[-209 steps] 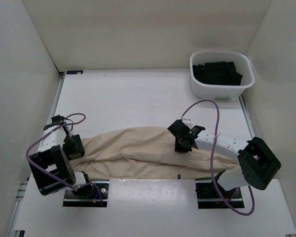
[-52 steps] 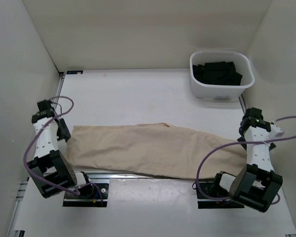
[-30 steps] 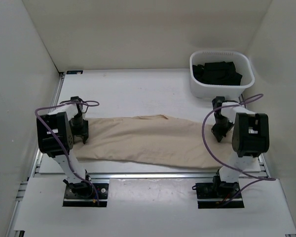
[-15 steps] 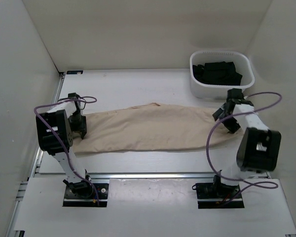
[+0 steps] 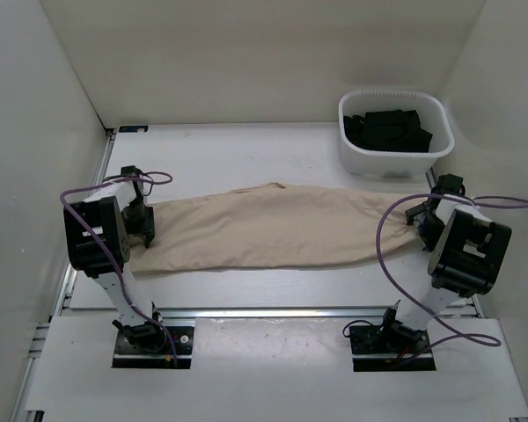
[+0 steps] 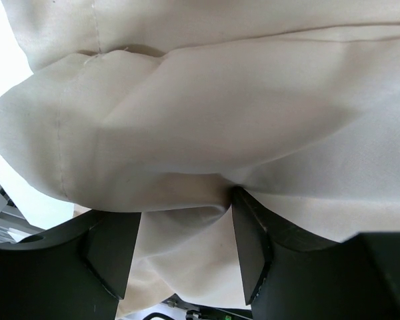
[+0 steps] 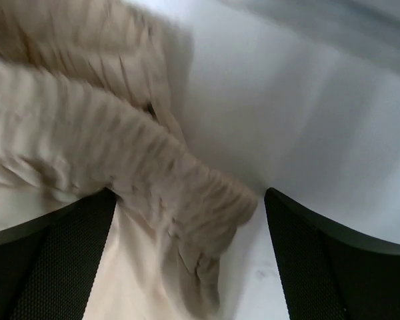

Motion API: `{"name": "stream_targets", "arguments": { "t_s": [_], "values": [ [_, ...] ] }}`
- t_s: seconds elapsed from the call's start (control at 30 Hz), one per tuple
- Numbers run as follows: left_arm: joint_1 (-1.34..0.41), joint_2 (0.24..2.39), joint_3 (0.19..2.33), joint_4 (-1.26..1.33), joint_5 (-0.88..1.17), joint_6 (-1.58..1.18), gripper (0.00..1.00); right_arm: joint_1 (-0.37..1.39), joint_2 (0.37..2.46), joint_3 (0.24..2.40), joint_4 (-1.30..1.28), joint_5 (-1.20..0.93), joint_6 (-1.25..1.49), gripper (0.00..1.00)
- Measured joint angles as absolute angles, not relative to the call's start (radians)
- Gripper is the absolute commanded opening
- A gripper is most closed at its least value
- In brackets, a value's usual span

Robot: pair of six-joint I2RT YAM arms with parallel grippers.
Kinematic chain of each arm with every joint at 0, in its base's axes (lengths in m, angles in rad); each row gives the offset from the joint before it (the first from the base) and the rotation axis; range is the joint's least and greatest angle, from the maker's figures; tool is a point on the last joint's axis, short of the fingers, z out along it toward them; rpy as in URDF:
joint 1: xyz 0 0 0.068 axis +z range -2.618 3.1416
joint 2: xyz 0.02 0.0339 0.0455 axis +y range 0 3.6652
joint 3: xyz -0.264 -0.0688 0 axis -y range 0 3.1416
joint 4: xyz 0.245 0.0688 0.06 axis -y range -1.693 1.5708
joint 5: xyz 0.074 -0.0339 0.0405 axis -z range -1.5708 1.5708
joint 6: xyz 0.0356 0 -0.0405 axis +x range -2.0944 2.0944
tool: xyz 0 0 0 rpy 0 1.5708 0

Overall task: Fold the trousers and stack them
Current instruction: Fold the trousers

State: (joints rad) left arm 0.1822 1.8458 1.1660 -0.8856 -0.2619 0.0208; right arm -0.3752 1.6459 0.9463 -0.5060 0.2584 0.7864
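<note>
The beige trousers (image 5: 264, 229) lie stretched out left to right across the middle of the table. My left gripper (image 5: 145, 230) sits on their wide left end. In the left wrist view a thick fold of the trousers (image 6: 207, 120) fills the gap of the left gripper (image 6: 185, 207) and drapes over both fingers, but it is not shut on them. My right gripper (image 5: 422, 217) stands just off the narrow right end. In the right wrist view the gathered, ribbed end of the trousers (image 7: 87, 133) lies loose on the table in the right gripper (image 7: 190, 197), whose fingers stand wide open and clear of it.
A white basket (image 5: 356, 151) holding dark clothes (image 5: 387, 127) stands at the back right, just beyond the right arm. White walls close the table in on the left, back and right. Purple cables loop off both wrists.
The right gripper has opened and let go of the trousers' right end, then drawn back to the right. The trousers moved away from the front edge and now lie flat. The left gripper moved too, but less far.
</note>
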Motion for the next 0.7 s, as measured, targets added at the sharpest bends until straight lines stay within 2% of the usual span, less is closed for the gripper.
{"name": "stream_targets", "arguments": {
  "t_s": [0.07, 0.1, 0.17, 0.2, 0.23, 0.3, 0.57, 0.7],
  "values": [
    [0.182, 1.844, 1.164, -0.883, -0.262, 0.02, 0.68, -0.381, 1.689, 0.989, -0.461, 0.257, 0.783, 0.89],
    [0.182, 1.844, 1.164, -0.883, -0.263, 0.019, 0.68, -0.385, 1.711, 1.011, -0.445, 0.254, 0.785, 0.76],
    [0.182, 1.843, 1.163, -0.882, -0.264, 0.019, 0.68, -0.395, 1.742, 1.04, -0.419, 0.241, 0.797, 0.59],
    [0.182, 1.842, 1.162, -0.881, -0.265, 0.018, 0.68, -0.399, 1.75, 1.047, -0.408, 0.232, 0.803, 0.47],
    [0.182, 1.842, 1.162, -0.881, -0.265, 0.018, 0.68, -0.403, 1.757, 1.05, -0.397, 0.222, 0.806, 0.2],
    [0.181, 1.842, 1.161, -0.881, -0.267, 0.019, 0.69, -0.406, 1.773, 1.049, -0.367, 0.197, 0.827, 0.01],
    [0.181, 1.839, 1.16, -0.88, -0.27, 0.018, 0.69, -0.398, 1.751, 1.017, -0.319, 0.184, 0.81, 0.0],
    [0.181, 1.832, 1.153, -0.874, -0.269, 0.018, 0.69, -0.293, 1.695, 1.022, -0.421, 0.344, 0.77, 0.0]
  ]
}}
